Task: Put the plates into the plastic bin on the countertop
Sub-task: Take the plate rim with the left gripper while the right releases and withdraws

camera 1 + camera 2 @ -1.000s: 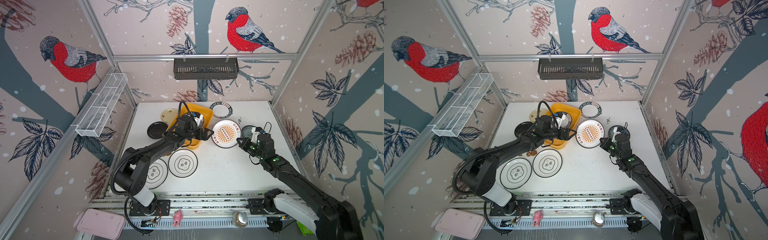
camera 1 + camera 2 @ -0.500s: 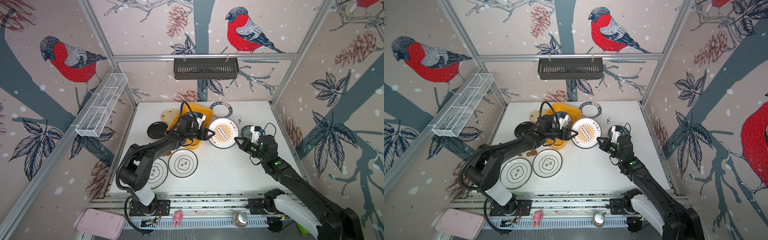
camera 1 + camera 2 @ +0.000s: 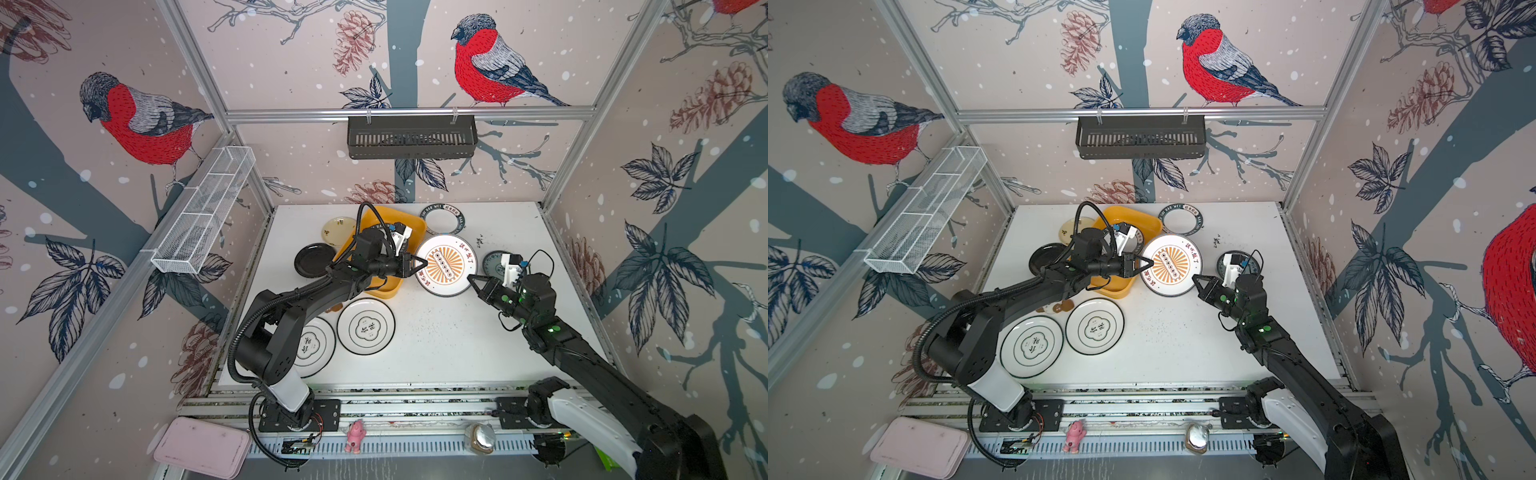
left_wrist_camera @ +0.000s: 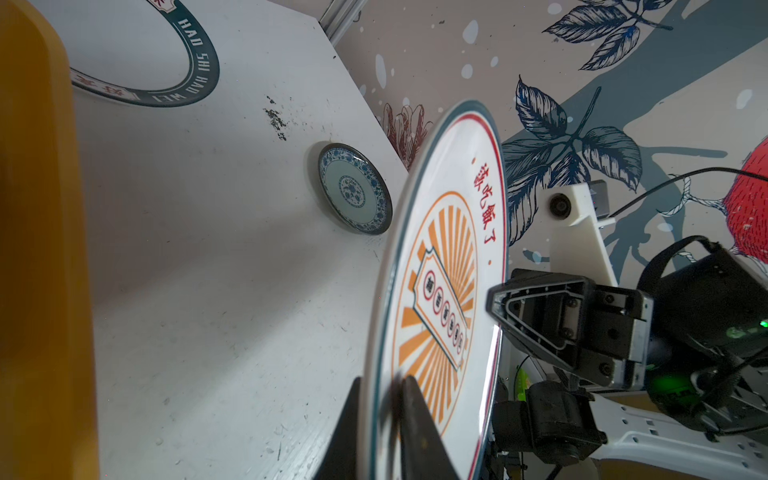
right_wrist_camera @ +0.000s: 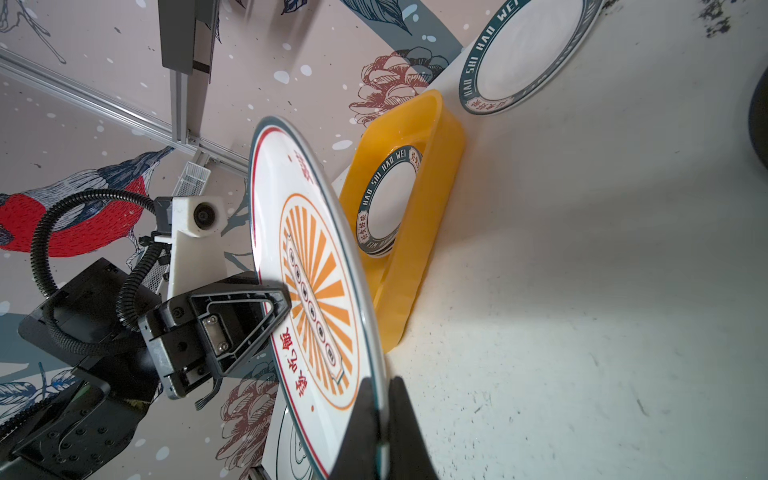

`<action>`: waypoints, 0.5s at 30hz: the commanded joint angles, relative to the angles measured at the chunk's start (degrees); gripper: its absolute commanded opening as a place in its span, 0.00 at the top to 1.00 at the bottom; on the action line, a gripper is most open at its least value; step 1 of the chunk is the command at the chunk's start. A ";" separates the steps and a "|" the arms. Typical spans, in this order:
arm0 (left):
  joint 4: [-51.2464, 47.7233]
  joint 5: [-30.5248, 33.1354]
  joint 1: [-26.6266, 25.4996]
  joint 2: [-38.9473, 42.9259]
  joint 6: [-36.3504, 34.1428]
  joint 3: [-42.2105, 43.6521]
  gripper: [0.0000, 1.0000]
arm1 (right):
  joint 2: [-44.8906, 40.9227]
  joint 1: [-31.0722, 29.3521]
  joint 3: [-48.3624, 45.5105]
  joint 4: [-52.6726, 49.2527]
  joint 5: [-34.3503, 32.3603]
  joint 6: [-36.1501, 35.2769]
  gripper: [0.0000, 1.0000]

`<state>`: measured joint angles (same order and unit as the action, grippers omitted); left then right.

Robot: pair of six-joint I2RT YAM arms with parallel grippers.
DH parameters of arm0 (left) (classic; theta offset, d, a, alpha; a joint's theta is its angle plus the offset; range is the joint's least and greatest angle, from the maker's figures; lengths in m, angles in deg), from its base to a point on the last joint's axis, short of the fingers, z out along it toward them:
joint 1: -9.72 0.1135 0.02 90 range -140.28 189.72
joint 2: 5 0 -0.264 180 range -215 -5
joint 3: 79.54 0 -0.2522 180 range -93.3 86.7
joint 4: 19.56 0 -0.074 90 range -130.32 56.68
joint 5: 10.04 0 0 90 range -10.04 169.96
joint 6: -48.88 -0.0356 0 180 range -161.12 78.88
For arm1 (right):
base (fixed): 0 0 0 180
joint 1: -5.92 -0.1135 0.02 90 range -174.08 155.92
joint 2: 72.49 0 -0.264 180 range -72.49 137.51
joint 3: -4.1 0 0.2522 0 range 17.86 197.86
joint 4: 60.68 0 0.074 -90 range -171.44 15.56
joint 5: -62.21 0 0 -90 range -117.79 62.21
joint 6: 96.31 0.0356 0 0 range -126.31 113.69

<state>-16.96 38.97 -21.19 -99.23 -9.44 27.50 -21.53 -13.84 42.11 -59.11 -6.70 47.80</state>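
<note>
The sunburst plate is clamped at opposite rims by the left gripper and the right gripper. It is held tilted above the countertop, just beside the yellow bin, in which a lettered plate lies.

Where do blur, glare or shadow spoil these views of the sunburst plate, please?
Left wrist view: the left gripper is a dark blur, the plastic bin an orange smear. Right wrist view: the right gripper blurs likewise; soft shadow crosses the countertop. In both top views the sunburst plate looks sharp, slightly washed out.
</note>
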 commanded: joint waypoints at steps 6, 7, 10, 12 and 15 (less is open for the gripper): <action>3.61 -0.43 -0.02 1.47 3.10 0.31 0.88 | -2.01 -0.60 0.78 2.51 -4.21 0.39 0.24; 3.51 -0.33 -0.02 1.51 3.24 0.31 0.88 | -2.53 -0.53 0.88 1.82 -5.16 0.31 0.20; 2.89 0.17 0.16 1.74 3.30 0.22 0.88 | -4.04 -0.70 1.15 -0.13 -7.13 -0.20 0.11; 2.82 -0.13 0.24 1.68 3.56 0.14 0.88 | -4.95 -0.73 1.16 -0.72 -7.63 -0.39 0.08; 2.65 -0.14 0.36 1.58 3.74 0.14 0.88 | -5.55 -0.87 0.97 -0.94 -8.14 -0.42 0.06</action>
<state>-16.48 39.63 -21.02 -98.03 -6.49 27.80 -26.62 -14.59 42.81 -59.54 -13.04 47.89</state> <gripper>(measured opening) 0.123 0.930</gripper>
